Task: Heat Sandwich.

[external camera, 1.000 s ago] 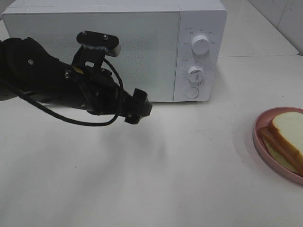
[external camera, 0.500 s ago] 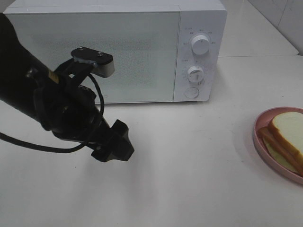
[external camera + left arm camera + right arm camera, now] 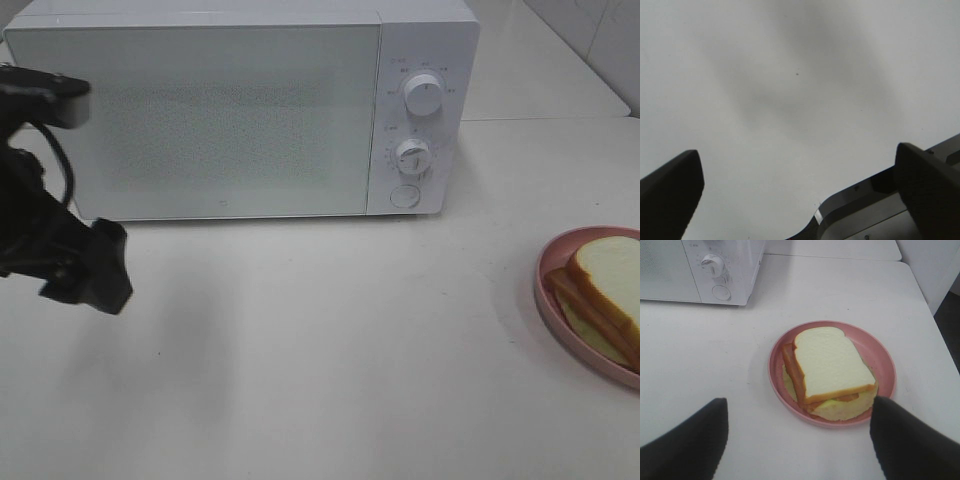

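Sandwich (image 3: 832, 371) on pink plate (image 3: 885, 365), microwave (image 3: 240, 110) door shut. Left claw (image 3: 800, 185) wide open, empty, above bare surface (image 3: 350, 350). Right claw (image 3: 800, 440) open, empty, above plate.

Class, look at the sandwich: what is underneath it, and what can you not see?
The sandwich lies on a round pink plate that stands on the white table. The plate's rim shows all round; its middle is covered by the bread.
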Robot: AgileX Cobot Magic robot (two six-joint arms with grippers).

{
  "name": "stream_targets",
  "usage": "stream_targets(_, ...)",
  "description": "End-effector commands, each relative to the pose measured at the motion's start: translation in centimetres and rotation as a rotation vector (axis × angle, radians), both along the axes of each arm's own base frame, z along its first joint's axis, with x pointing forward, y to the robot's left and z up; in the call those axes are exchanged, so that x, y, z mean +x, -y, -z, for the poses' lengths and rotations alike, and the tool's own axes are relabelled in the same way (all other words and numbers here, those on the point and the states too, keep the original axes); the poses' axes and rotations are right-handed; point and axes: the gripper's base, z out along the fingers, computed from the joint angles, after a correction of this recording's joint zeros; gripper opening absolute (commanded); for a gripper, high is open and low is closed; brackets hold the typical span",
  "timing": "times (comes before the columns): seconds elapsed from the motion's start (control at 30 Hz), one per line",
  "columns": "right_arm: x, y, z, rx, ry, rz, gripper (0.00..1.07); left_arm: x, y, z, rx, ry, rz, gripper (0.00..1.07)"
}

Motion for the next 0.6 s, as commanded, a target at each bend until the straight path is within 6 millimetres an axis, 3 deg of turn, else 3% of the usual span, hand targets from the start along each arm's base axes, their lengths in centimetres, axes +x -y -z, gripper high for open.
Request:
stream_targets(0.03, -0.4, 0.0, 0.0, 0.004, 0.032, 0.013, 0.75, 0.3, -2.2, -0.8, -0.028, -0.019, -0.059, 0.98)
stream_targets(0.07, -0.4, 0.0, 0.0, 0.004, 0.032, 0.013, 0.75, 0.6, -4.1, -1.4, -0.046, -0.033, -0.111, 0.98)
stream_targets(0.13, -0.4, 0.0, 0.0, 0.004, 0.032, 0.013, 0.75, 0.6, -6.1, -1.8, -0.054, -0.046, -0.164, 0.98)
stream_targets(0.17, -0.4, 0.0, 0.0, 0.004, 0.032, 0.013, 0.75, 0.6, -6.1, -1.8, -0.054, -0.046, -0.164, 0.98)
stream_targets(0.2, -0.4, 0.0, 0.0, 0.004, 0.032, 0.013, 0.75, 0.6, -8.1, -2.1, -0.057, -0.071, -0.243, 0.98)
stream_targets(0.3, -0.4, 0.0, 0.0, 0.004, 0.032, 0.013, 0.75, 0.1, -10.7, -2.8, -0.076, -0.102, -0.378, 0.98)
stream_targets(0.47, -0.4, 0.0, 0.0, 0.004, 0.032, 0.013, 0.75, -1.6, -12.3, -3.9, -0.064, -0.128, -0.453, 0.98)
stream_targets(0.6, -0.4, 0.0, 0.0, 0.004, 0.032, 0.013, 0.75, -3.0, -12.5, -4.9, -0.051, -0.111, -0.447, 0.98)
